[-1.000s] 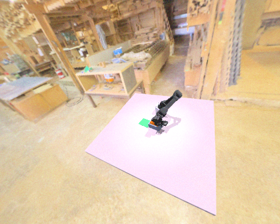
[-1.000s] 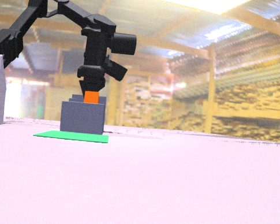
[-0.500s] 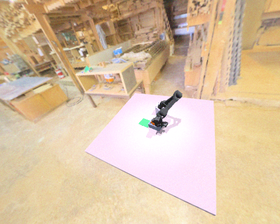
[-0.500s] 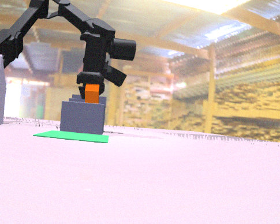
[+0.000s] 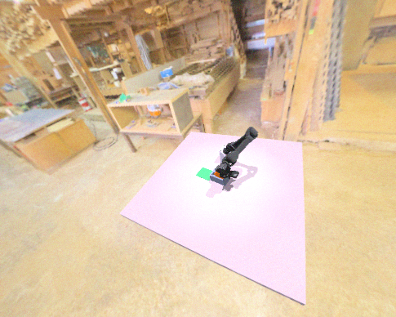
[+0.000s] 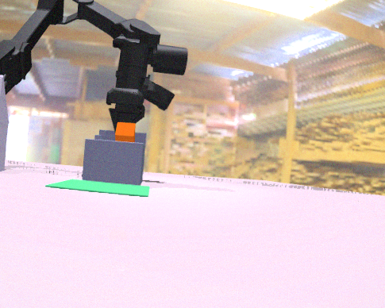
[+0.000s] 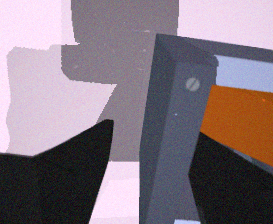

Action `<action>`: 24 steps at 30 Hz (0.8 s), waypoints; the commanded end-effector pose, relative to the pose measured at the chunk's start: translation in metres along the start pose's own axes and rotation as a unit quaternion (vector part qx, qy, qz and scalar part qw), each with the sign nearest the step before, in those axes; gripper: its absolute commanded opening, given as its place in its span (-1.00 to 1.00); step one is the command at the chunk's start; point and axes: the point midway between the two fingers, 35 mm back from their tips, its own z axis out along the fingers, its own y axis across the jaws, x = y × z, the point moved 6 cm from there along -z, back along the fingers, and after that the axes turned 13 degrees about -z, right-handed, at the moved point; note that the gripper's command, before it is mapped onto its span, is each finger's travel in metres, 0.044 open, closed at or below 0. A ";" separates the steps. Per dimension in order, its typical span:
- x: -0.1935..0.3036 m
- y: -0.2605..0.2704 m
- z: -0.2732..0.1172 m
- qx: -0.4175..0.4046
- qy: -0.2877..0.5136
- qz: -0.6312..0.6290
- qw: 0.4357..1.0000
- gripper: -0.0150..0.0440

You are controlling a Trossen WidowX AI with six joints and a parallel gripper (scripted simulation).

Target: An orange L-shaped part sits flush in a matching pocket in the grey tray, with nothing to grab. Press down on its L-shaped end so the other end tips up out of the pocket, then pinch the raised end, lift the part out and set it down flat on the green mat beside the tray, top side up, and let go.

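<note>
1. Seemingly small from the top, the black gripper (image 5: 227, 171) sits on the grey tray (image 5: 216, 178), just right of the flat green mat (image 5: 204, 173).
2. Outside: the boxy orange part (image 6: 125, 132) tips up from the tray.
3. Wrist: half-spread fingers, one pressing the part, gripping nothing.

In the wrist view the grey tray (image 7: 175, 130) and the orange part (image 7: 240, 122) are cut by the right edge — one black finger (image 7: 228, 185) covers the part's lower corner.
</note>
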 end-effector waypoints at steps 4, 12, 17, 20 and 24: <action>-0.001 -0.009 -0.067 0.006 -0.005 0.001 1.000 0.12; 0.001 -0.011 -0.086 0.004 -0.013 0.002 1.000 0.12; 0.001 -0.011 -0.086 0.004 -0.013 0.002 1.000 0.12; 0.001 -0.011 -0.086 0.004 -0.013 0.002 1.000 0.12; 0.001 -0.011 -0.086 0.004 -0.013 0.002 1.000 0.12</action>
